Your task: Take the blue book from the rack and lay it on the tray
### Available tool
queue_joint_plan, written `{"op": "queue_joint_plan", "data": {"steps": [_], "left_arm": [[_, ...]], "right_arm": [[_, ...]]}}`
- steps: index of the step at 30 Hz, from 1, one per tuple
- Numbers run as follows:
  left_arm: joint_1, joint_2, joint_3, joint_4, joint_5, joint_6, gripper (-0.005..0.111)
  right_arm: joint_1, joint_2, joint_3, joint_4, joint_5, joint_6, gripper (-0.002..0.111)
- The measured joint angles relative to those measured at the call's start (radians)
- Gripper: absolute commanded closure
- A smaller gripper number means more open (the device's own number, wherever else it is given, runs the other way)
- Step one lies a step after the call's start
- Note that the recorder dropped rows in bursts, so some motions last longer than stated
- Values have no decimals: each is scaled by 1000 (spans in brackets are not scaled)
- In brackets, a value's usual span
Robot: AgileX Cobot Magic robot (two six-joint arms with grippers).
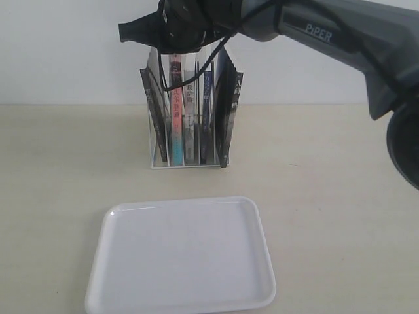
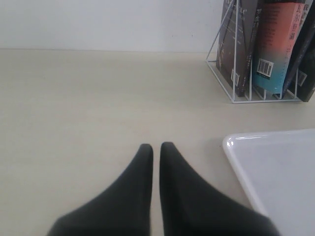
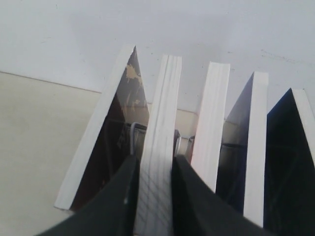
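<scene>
Tray [image 1: 183, 255] in front of the rack [image 1: 190, 166]; right gripper [image 3: 156, 158] down among the rack's books.
Its jaws pinch one upright book [image 3: 162, 113] by the top, ready to lift; the blue book [image 1: 205, 118] stands slotted in the rack; left gripper [image 2: 156, 146] is closed, empty.

Left gripper [image 2: 156, 147]: I read the fingers as all but together, nothing between them, bare table [image 2: 74, 98] ahead. Rack [image 2: 266, 100] sits between 1 and 2 o'clock from the tips, well apart, holding a black-covered book [image 2: 236, 44] and a red-and-teal book [image 2: 275, 44]. Tray [image 2: 235, 150] corner at 3 o'clock, near.
</scene>
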Motion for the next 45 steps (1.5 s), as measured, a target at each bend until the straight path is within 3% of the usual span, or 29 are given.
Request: {"op": "queue_joint_plan", "data": {"steps": [27,35,45], "left_arm": [[0,0,0,0,0,0,102],[0,0,0,0,0,0,102],[0,0,0,0,0,0,102]], "right_arm": [[2,33,0,-59,-46,48,108],[2,39,-3,-53,-58,44,81],[2,48,-3,-14,25,-8,79]]}}
